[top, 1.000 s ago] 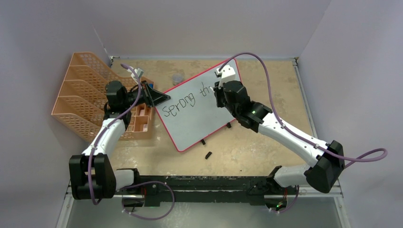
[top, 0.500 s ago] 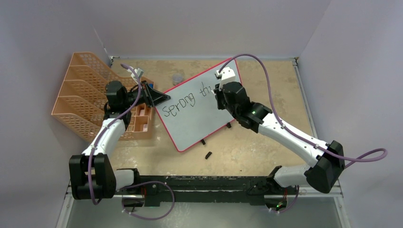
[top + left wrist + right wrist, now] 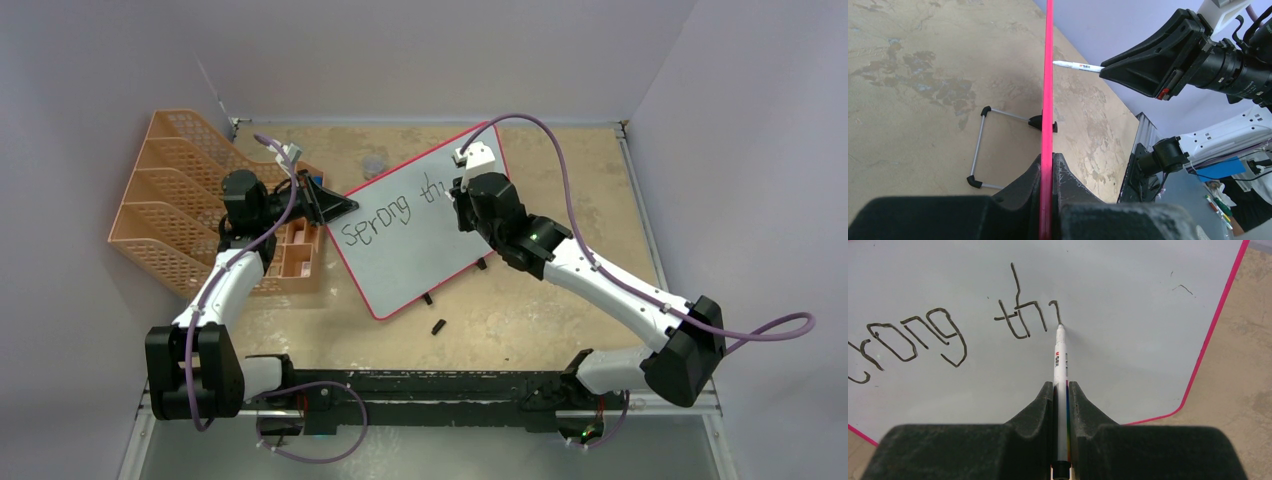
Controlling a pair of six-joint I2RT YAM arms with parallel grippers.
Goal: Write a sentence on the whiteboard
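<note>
The whiteboard (image 3: 400, 250) with a red-pink frame lies slanted at the table's middle. My left gripper (image 3: 345, 206) is shut on its left edge; in the left wrist view the frame (image 3: 1049, 100) runs edge-on between the jaws. My right gripper (image 3: 458, 195) is shut on a white marker (image 3: 1062, 365) whose tip touches the board (image 3: 1128, 340). The sentence (image 3: 385, 215) reads "Serong th" plus a fresh short stroke (image 3: 1055, 310) at the marker tip. The marker also shows in the left wrist view (image 3: 1075, 65).
An orange mesh file rack (image 3: 165, 200) stands at the left, behind my left arm. A small orange compartment tray (image 3: 297, 250) sits beside the board's left edge. A small black piece (image 3: 437, 326) lies near the board's front corner. A wire stand foot (image 3: 979, 145) shows under the board.
The right gripper with the marker has shifted slightly on the board, adding a short stroke after "th". The left arm has not moved.
</note>
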